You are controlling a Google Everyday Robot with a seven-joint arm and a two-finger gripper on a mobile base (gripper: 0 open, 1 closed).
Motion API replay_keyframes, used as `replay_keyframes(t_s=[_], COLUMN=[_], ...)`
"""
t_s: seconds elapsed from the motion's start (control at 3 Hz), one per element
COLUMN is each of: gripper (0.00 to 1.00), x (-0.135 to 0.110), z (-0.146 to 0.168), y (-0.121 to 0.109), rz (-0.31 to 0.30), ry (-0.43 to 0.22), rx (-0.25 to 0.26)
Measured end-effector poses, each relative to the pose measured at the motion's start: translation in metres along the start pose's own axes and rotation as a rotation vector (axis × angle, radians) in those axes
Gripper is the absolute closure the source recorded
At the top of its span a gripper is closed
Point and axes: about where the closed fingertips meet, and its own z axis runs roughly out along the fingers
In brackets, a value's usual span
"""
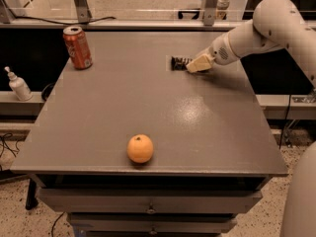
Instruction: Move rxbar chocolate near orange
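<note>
The rxbar chocolate (pixel 178 62) lies on the far right part of the grey table (pixel 148 98); only its dark left end shows, the rest is hidden under my gripper. My gripper (pixel 198 63) is down at the table surface right over the bar, reaching in from the right on the white arm (pixel 266 28). The orange (pixel 140 148) sits near the front edge of the table, a little left of centre and far from the bar.
An orange-red soda can (pixel 77 47) stands upright at the far left corner of the table. A small white bottle (pixel 19 84) stands on a lower ledge left of the table. Drawers run under the table's front edge.
</note>
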Motion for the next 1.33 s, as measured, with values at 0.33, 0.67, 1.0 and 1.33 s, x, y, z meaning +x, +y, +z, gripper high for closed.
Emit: replay_keyframes(t_s=[0.33,0.67,1.0,1.33], gripper=[1.0,1.0,1.0,1.0], x=[-0.001,-0.002,-0.001,-0.022], z=[-0.001,-0.002,-0.02,-0.06], y=[0.0,0.0,0.033,0.094], rz=[0.0,0.0,0.002,-0.036], ry=[0.0,0.0,-0.015,-0.082], rx=[0.0,0.0,-0.037,-0.091])
